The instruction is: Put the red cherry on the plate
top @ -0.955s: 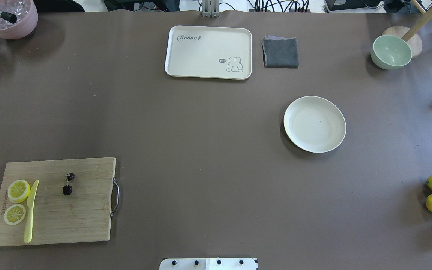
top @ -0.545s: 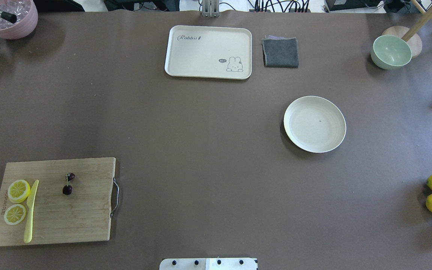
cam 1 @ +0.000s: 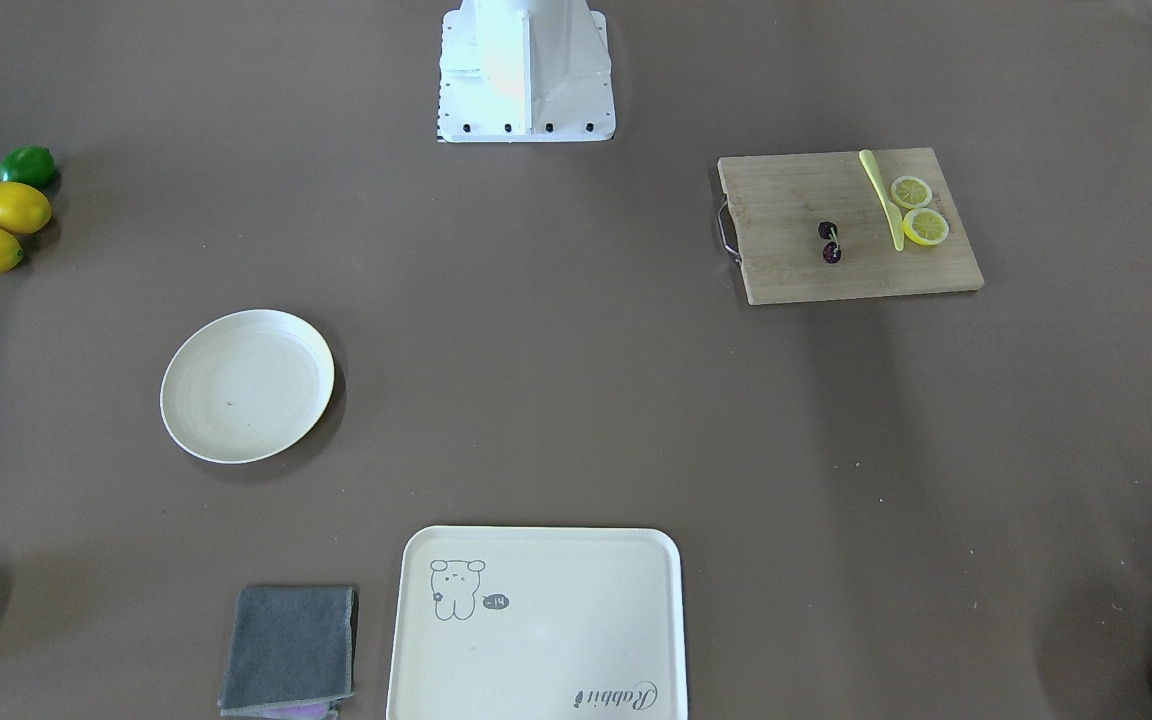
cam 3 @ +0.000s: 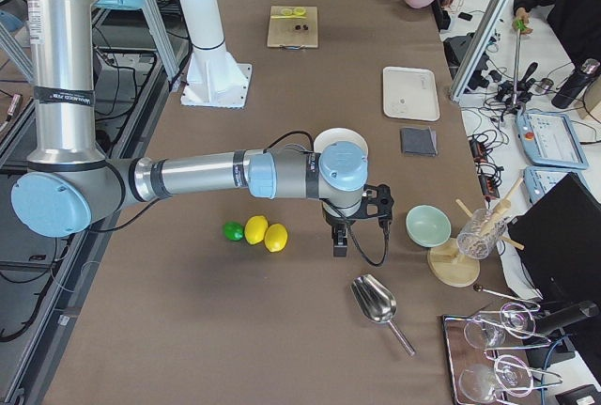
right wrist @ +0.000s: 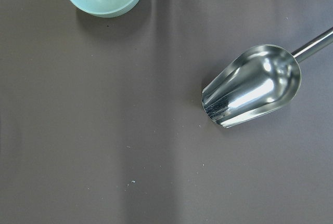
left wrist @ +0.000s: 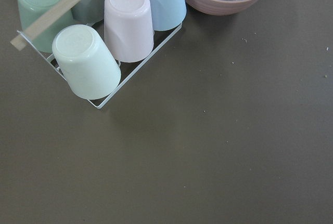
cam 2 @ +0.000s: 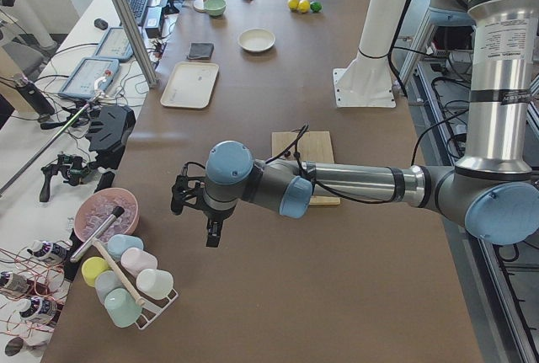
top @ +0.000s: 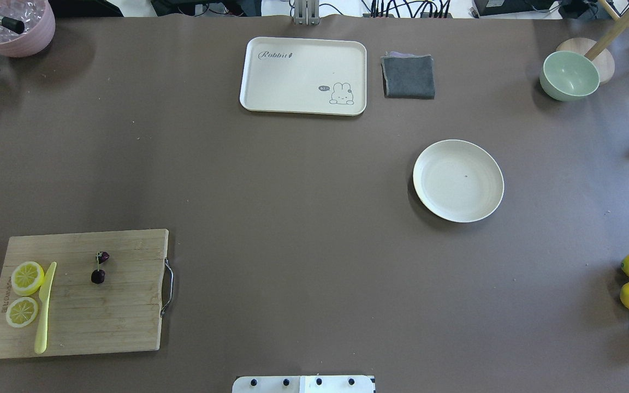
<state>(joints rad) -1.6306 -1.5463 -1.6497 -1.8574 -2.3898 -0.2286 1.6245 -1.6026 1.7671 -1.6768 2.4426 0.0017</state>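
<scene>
On the cutting board, the red cherry lies far from the plate.

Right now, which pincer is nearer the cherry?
Left. The left pincer hangs beside the cup rack, at the cherry's end of the table; the right pincer is at the opposite end, by the scoop and lemons, past the plate.

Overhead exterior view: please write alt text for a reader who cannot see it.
A pair of tiny dark maroon cherries lies on a wooden cutting board at the lower left of a brown table, far from the empty round cream plate at the right. Two lemon slices and a yellow knife share the board.
</scene>
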